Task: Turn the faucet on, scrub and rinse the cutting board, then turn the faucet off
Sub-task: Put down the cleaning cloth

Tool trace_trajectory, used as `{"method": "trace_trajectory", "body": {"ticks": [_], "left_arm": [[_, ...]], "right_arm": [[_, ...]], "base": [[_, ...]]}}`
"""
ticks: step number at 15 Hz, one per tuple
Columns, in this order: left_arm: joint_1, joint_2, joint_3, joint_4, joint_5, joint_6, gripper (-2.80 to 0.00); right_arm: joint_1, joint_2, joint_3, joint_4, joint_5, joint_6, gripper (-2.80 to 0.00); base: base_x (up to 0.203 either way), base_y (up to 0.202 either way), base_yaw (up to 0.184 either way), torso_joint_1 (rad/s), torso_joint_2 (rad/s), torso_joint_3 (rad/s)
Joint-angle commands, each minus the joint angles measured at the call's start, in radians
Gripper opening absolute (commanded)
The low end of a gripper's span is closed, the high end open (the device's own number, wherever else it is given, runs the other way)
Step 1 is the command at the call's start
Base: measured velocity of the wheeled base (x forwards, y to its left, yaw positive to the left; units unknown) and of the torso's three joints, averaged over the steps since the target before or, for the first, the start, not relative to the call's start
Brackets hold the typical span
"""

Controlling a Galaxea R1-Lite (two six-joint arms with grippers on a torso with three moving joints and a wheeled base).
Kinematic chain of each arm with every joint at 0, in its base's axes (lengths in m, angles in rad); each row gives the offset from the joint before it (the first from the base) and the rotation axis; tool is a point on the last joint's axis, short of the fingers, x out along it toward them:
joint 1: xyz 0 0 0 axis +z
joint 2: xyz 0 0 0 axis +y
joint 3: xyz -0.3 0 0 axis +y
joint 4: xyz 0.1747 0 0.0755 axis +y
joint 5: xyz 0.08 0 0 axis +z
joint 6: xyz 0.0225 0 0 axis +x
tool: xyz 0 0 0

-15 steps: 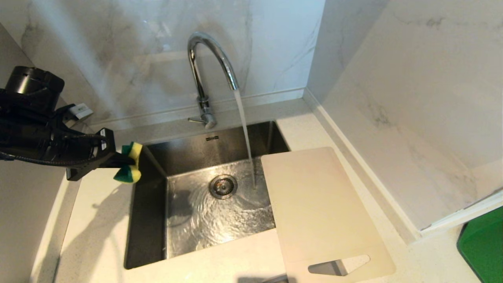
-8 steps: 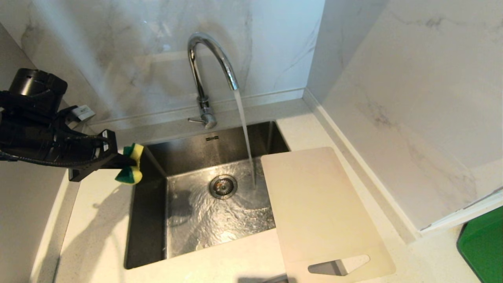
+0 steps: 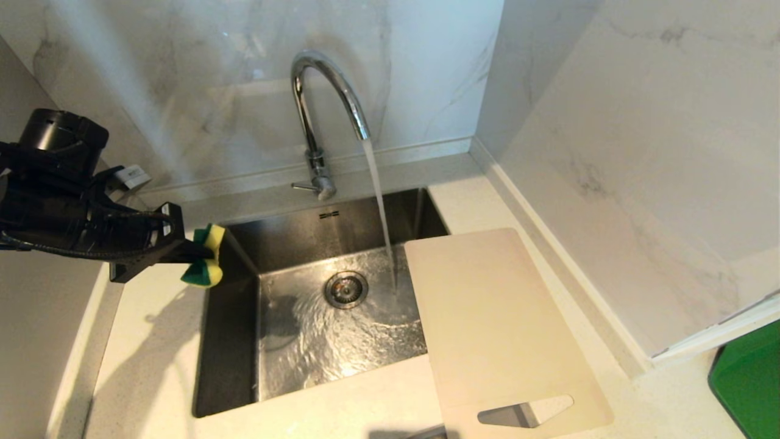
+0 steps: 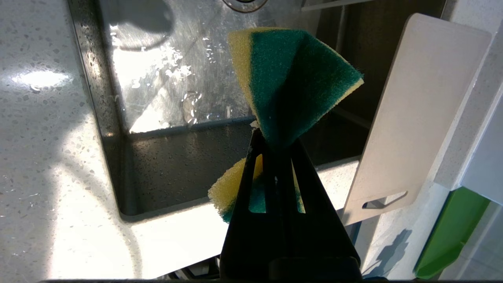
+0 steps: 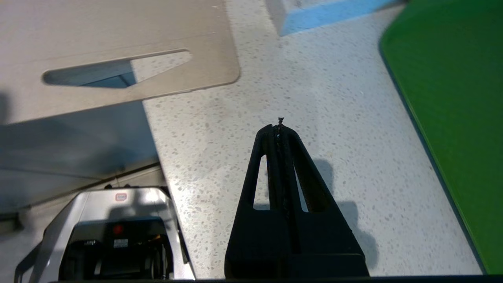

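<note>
With water running from the faucet (image 3: 323,91), step one looks done. Left tool (image 3: 198,251) pinches a sponge (image 3: 204,263); right tool (image 5: 279,127) is pressed together, empty. Board (image 3: 493,323) awaits scrubbing, rinsing, shutoff.

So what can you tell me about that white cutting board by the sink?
The cutting board is a thin, cream-white rectangle, plastic by the look of it, with rounded corners and a long handle slot at its near end. It lies flat on the speckled counter, its left part hanging over the sink's right rim. The running water falls just left of it, not on it. Its surface looks bare and dry. Neither gripper touches it.
</note>
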Motion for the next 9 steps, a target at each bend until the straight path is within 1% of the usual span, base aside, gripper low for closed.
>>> {"method": "trace_trajectory", "body": {"ticks": [1, 2, 3, 4, 6, 7, 8, 9], "left_arm": [[0.001, 0.002, 0.001, 0.003, -0.002, -0.004, -2.8], [0.001, 0.002, 0.002, 0.003, -0.002, -0.005, -2.8], [0.001, 0.002, 0.002, 0.003, -0.002, -0.005, -2.8], [0.001, -0.001, 0.002, 0.003, -0.002, -0.005, -2.8], [0.001, 0.0, 0.002, 0.003, -0.002, -0.005, -2.8], [0.001, 0.001, 0.002, 0.003, -0.002, -0.005, -2.8], [0.001, 0.002, 0.002, 0.003, -0.002, -0.005, -2.8], [0.001, 0.002, 0.002, 0.003, -0.002, -0.005, -2.8]], "right_arm": [[-0.03, 0.004, 0.001, 0.001, 0.002, 0.015, -2.8], [-0.017, 0.004, 0.001, 0.001, 0.003, 0.013, -2.8], [0.023, 0.004, 0.0, 0.001, 0.004, 0.012, -2.8], [0.044, 0.004, 0.0, 0.001, 0.004, 0.013, -2.8], [0.045, 0.004, 0.0, 0.002, 0.008, 0.011, -2.8], [0.067, 0.004, 0.0, 0.001, 0.008, 0.011, -2.8], [0.113, -0.003, 0.0, 0.001, 0.008, 0.011, -2.8], [0.135, -0.019, 0.0, -0.001, 0.008, 0.013, -2.8]], "base": [[0.0, 0.0, 0.0, 0.0, 0.0, 0.0], [0.0, 0.0, 0.0, 0.0, 0.0, 0.0], [0.0, 0.0, 0.0, 0.0, 0.0, 0.0], [0.0, 0.0, 0.0, 0.0, 0.0, 0.0], [0.0, 0.0, 0.0, 0.0, 0.0, 0.0], [0.0, 0.0, 0.0, 0.0, 0.0, 0.0], [0.0, 0.0, 0.0, 0.0, 0.0, 0.0], [0.0, 0.0, 0.0, 0.0, 0.0, 0.0]]}}
